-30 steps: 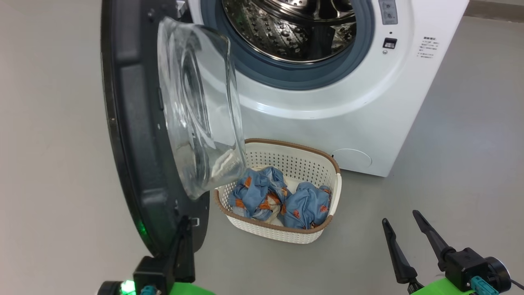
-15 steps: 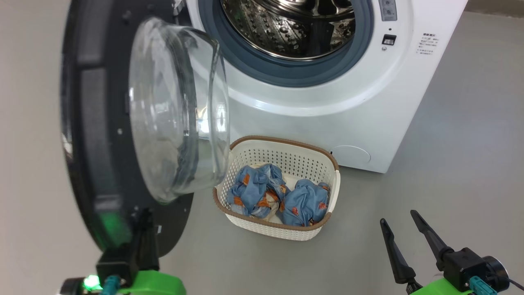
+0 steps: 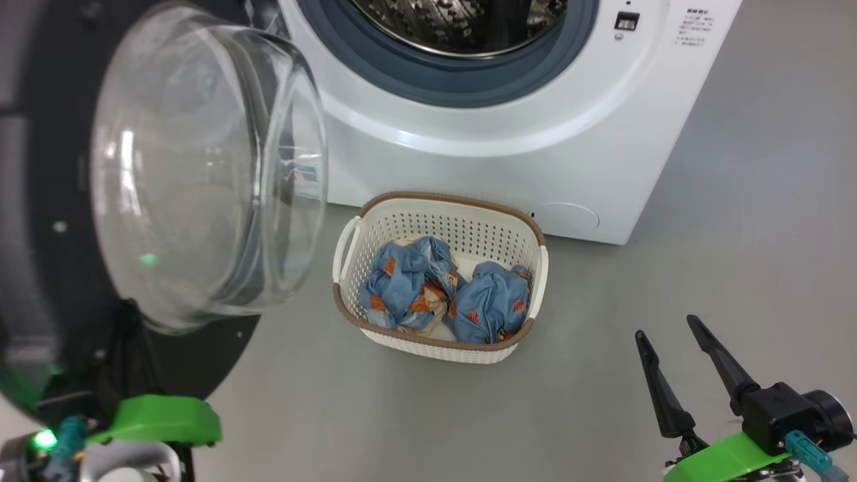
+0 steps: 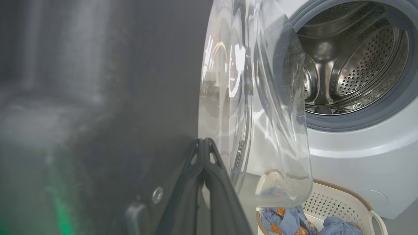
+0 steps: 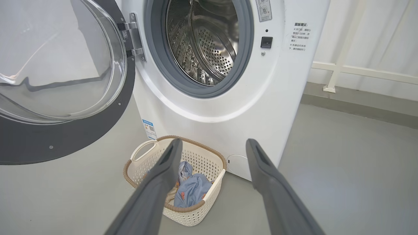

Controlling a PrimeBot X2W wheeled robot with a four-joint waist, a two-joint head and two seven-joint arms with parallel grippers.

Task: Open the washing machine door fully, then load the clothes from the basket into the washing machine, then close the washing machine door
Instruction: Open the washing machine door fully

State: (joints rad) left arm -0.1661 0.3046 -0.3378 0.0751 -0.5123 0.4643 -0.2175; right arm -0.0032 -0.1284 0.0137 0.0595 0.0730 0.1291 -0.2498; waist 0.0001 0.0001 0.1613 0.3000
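The washing machine (image 3: 482,161) stands with its steel drum (image 5: 205,42) exposed. The washing machine door (image 3: 187,167) hangs far open to the left on its metal hinge (image 5: 132,36). My left gripper (image 3: 128,321) is shut, with its fingertips (image 4: 203,143) against the door's black inner rim (image 4: 114,98) beside the glass dome (image 4: 261,114). The basket (image 3: 435,224) sits on the floor before the machine and holds two bundles of the clothes (image 3: 402,281). My right gripper (image 3: 666,328) hovers open and empty to the basket's right. From the right wrist, my right gripper (image 5: 214,142) points toward the basket (image 5: 202,156).
Grey floor (image 3: 736,234) stretches to the right of the basket and machine. A white railing (image 5: 359,70) runs along the wall behind the machine's right side. A blue label sticker (image 5: 149,129) sits low on the machine's front corner.
The door has swung wider open to the left, with my shut left gripper moving left against it. The head camera has tilted down a little. My right gripper has barely moved.
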